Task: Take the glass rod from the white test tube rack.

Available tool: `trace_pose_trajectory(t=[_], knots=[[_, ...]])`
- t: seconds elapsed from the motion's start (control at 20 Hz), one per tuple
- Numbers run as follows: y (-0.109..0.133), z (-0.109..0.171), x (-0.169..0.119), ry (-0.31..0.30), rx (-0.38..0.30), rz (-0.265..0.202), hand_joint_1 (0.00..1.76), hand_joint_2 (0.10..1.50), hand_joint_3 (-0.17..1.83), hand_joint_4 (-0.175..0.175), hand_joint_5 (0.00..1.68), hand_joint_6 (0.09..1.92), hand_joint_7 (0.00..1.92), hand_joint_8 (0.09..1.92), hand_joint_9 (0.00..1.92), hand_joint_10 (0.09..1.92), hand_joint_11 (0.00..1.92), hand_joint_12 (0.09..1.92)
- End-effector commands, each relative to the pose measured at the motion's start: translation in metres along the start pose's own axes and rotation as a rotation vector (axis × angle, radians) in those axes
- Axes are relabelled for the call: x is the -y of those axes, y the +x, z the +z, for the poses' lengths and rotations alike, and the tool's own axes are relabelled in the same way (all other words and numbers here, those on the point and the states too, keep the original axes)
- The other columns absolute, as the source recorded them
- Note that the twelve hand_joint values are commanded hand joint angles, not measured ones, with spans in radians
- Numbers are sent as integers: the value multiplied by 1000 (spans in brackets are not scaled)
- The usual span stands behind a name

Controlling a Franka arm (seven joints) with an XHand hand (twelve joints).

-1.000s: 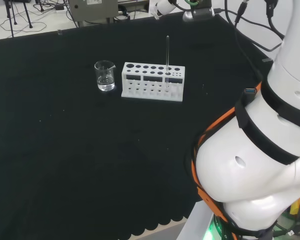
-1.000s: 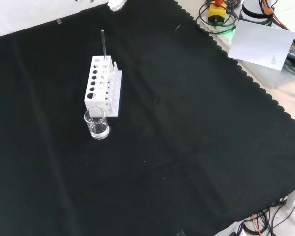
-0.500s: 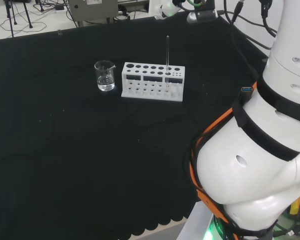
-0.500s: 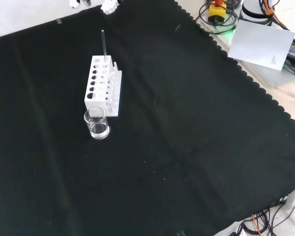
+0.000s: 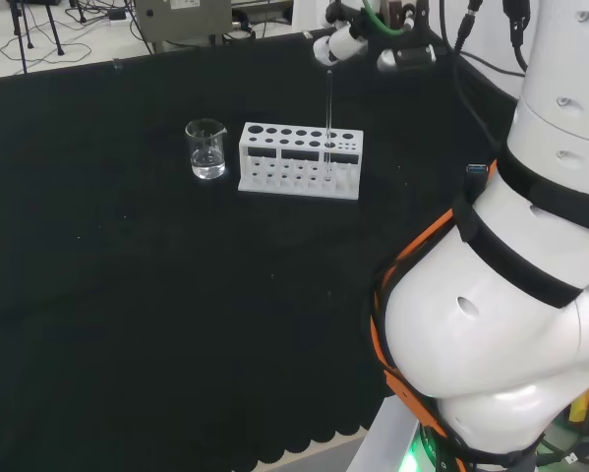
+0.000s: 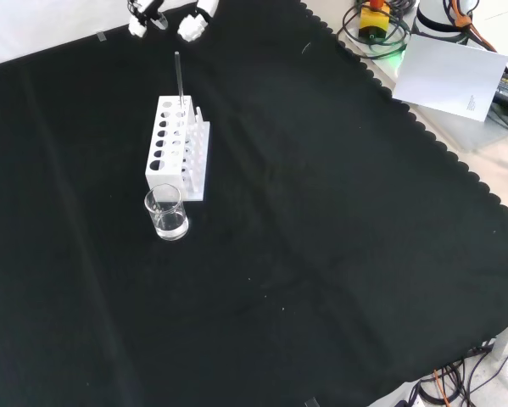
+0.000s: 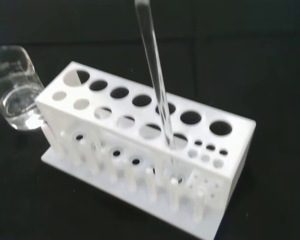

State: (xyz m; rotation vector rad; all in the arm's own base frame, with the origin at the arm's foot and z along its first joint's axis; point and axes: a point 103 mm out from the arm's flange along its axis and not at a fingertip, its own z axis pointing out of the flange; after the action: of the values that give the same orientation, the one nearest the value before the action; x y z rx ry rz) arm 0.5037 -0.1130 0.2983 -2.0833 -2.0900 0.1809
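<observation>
The clear glass rod (image 5: pixel 328 108) stands upright in a hole near the right end of the white test tube rack (image 5: pixel 274 181) in the head view. The hand (image 5: pixel 337 43) hovers just above and behind the rod's top, apart from it, with nothing held. In the front view its white fingertips (image 6: pixel 138 23) spread to either side above the rod (image 6: pixel 179 80) at the far end of the rack (image 6: pixel 152 167). The wrist view looks down along the rod (image 7: pixel 155 75) into the rack (image 7: pixel 230 145).
A small glass beaker (image 5: pixel 206 149) with a little clear liquid stands just left of the rack in the head view, and nearer than the rack in the front view (image 6: pixel 166 214). Black cloth lies all around. Cables and paper sit beyond the cloth's scalloped edge.
The hand has come farther into both views, down toward the rod's top. The rod, rack and beaker have not moved.
</observation>
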Motion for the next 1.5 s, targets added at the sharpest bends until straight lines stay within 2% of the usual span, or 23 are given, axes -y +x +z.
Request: trace_pose_trajectory(t=[0.05, 0.3, 0.95, 1.2, 1.3, 1.5], knots=[[1, 16, 5, 21, -18, -14, 540, 983, 463, -175, 320, 87, 601, 1073, 889, 964, 308, 1433], [4, 31, 8, 41, -27, -30, 546, 985, 463, -175, 329, 87, 628, 1082, 912, 973, 305, 1433], [0, 72, -18, 83, -60, -67, 592, 983, 460, -175, 396, 102, 735, 1103, 1054, 1015, 306, 1432], [-1, 74, -18, 83, -59, -68, 634, 979, 460, -175, 426, 133, 763, 1097, 1136, 1015, 319, 1420], [-1, 74, -19, 70, -47, -67, 668, 974, 465, -175, 445, 213, 795, 1081, 1192, 1006, 336, 1407], [0, 69, -18, 42, -24, -75, 773, 949, 501, -175, 430, 625, 874, 1054, 1318, 971, 428, 1370]])
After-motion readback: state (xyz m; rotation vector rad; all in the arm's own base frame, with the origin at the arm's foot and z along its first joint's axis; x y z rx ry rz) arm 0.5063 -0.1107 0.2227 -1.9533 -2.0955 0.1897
